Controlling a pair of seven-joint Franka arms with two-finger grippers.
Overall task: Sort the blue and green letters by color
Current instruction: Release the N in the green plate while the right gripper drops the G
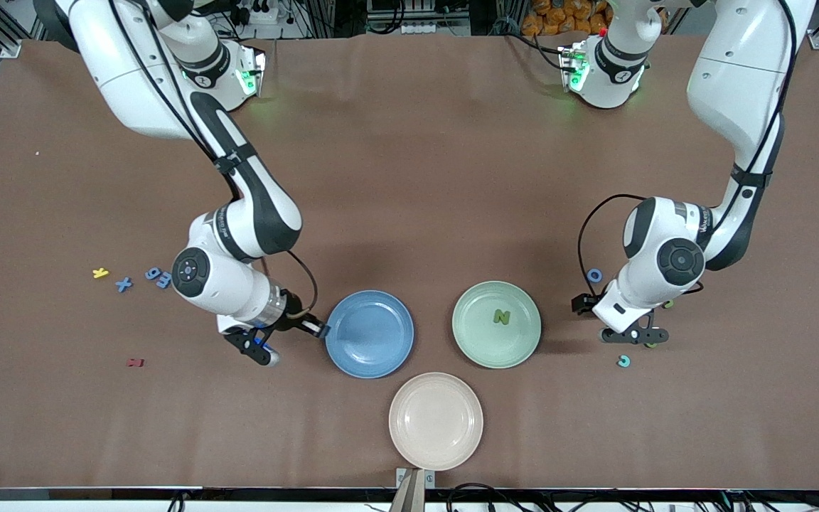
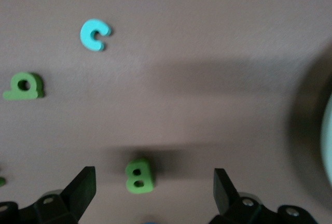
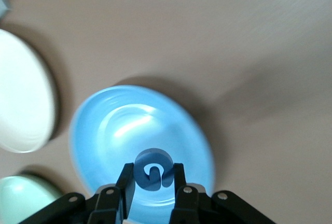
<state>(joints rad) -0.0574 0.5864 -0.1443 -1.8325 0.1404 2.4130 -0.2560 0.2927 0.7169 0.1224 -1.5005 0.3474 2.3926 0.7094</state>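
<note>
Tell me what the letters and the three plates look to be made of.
Green B: likely matte foam, thick soft edges, no shine. Blue plate, green plate and cream plate: smooth and glossy, showing highlights; glazed ceramic or hard plastic, can't tell which.

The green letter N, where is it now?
The green letter N lies in the pale green plate, beside the blue plate, toward the left arm's end.

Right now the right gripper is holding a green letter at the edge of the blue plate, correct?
Not quite: the letter pinched in the right gripper is blue, not green, as the right wrist view shows. It is indeed at the edge of the blue plate.
</note>
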